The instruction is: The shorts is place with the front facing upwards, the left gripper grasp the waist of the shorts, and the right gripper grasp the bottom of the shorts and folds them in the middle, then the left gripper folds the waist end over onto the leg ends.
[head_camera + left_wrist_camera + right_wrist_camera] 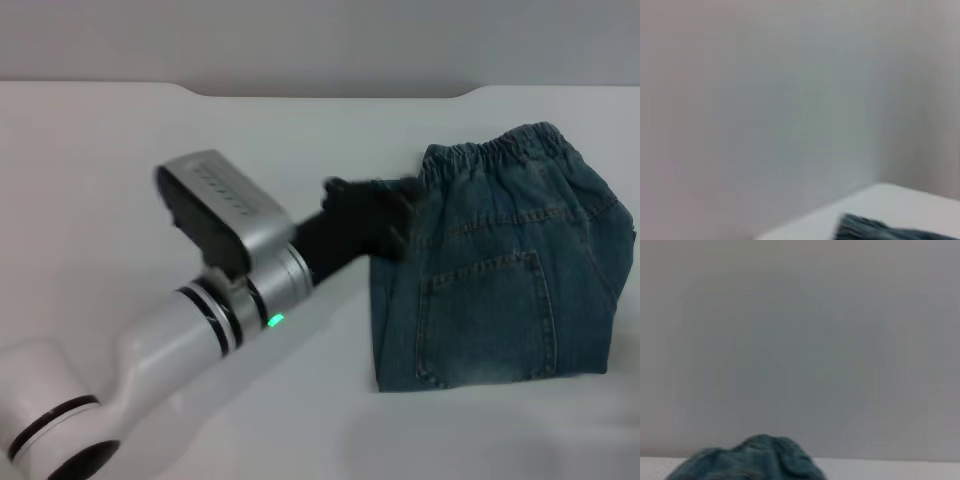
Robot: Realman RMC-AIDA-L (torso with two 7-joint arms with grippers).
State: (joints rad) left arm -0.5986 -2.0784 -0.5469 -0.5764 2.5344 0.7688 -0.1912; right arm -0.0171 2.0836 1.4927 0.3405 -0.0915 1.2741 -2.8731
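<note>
Left tool (pixel 375 220): black, at the left edge of the shorts just below the waistband; whether its fingers grip the denim cannot be told.
Shorts (pixel 505 275): folded in half lengthwise on the white table (pixel 100 160), waist (pixel 490 150) far, hems near, pocket up.

Blue denim showing against white, with a black claw beside it.

The shorts (pixel 500 280) are showing mid-blue denim, fading paler across the pocket, with tan stitching lines and a darker gathered waist (pixel 490 150). The left gripper (pixel 372 218) is looking matt black; its arm (pixel 190 330) is shining silver-white with black bands and a glowing green light (pixel 273 321). The table (pixel 100 180) is lying plain white under a grey wall.
</note>
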